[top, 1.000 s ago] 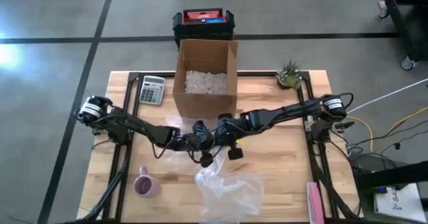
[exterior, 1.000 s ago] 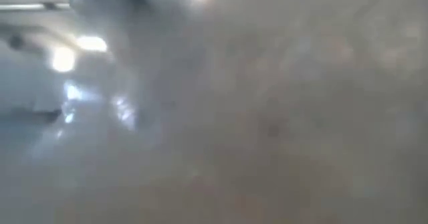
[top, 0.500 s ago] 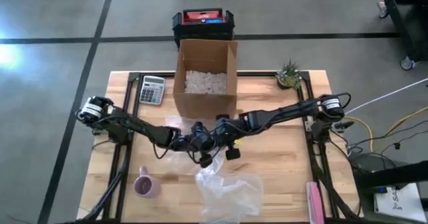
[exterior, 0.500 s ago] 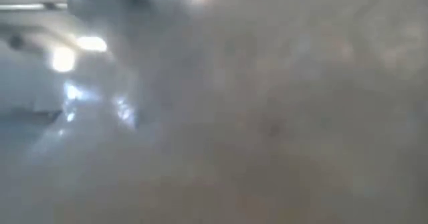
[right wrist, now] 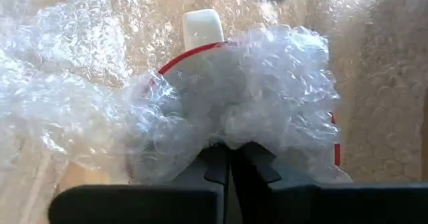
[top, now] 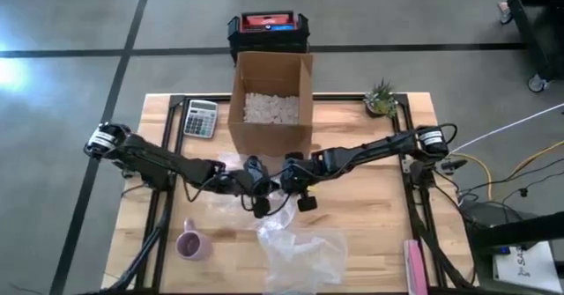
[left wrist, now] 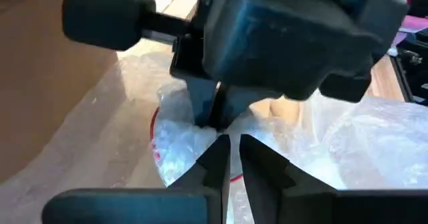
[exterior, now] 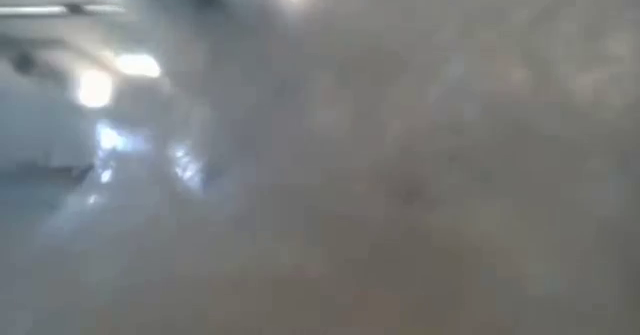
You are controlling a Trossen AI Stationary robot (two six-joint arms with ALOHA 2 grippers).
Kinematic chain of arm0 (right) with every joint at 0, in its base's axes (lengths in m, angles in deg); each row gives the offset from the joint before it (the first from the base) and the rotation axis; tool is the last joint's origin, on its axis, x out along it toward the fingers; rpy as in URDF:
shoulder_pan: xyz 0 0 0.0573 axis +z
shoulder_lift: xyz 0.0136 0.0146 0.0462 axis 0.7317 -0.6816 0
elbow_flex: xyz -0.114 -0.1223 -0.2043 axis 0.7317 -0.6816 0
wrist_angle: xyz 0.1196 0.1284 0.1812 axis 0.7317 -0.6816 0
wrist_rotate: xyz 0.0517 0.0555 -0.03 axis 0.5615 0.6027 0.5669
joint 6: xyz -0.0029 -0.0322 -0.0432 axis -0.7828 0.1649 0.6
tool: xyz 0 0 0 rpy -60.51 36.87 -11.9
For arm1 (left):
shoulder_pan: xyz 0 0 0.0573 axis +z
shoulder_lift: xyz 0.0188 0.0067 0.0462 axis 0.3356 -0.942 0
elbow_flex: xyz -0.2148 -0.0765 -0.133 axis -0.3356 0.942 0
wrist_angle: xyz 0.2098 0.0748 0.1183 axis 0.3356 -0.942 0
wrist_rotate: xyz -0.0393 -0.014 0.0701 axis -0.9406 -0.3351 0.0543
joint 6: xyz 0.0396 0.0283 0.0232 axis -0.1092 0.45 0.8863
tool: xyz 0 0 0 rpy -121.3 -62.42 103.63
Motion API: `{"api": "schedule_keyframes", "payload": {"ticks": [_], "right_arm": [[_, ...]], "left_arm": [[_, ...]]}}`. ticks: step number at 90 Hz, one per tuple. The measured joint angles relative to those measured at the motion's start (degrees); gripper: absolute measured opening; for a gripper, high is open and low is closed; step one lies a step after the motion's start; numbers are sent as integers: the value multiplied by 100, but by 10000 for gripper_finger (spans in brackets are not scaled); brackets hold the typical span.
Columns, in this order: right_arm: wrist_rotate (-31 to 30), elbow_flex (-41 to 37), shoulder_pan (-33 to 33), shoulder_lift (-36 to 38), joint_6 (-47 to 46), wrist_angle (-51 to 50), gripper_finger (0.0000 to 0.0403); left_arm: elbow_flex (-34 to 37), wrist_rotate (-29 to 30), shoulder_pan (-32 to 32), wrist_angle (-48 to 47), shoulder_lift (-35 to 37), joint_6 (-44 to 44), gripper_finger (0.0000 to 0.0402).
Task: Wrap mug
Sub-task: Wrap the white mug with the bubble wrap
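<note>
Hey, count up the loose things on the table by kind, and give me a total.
Mugs: 2, pink mug and white mug under wrap
Bubble wrap sheets: 2, wrap and spare sheet
Cardboard box: 1
Calculator: 1
Potted plant: 1
Pink block: 1
Total: 8

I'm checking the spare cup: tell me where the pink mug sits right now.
In the high view the pink mug stands on the table's front left, apart from both grippers, with the loose bubble wrap to its right and the left arm's base frame beside it.
</note>
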Motion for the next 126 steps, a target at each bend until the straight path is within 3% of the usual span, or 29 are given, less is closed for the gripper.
{"api": "schedule_keyframes", "payload": {"ticks": [37,72,78,88,94,126], "right_arm": [[-4,111,0,50,76,-169,0],[-47,796,-10,501,174,-1632,0],[-290,796,-24,582,189,-1856,0],[-1188,792,-53,678,283,-2217,0],[-1373,685,-130,688,337,-2144,0],[-754,225,8,632,237,-1045,0]], "left_arm": [[215,-3,141,1421,-867,443,22],[213,-3,148,1401,-929,441,22],[213,-3,148,1403,-929,416,22],[213,-3,148,1408,-929,400,22],[213,-3,148,1443,-927,397,22],[213,-3,152,1485,-922,397,22]]}}
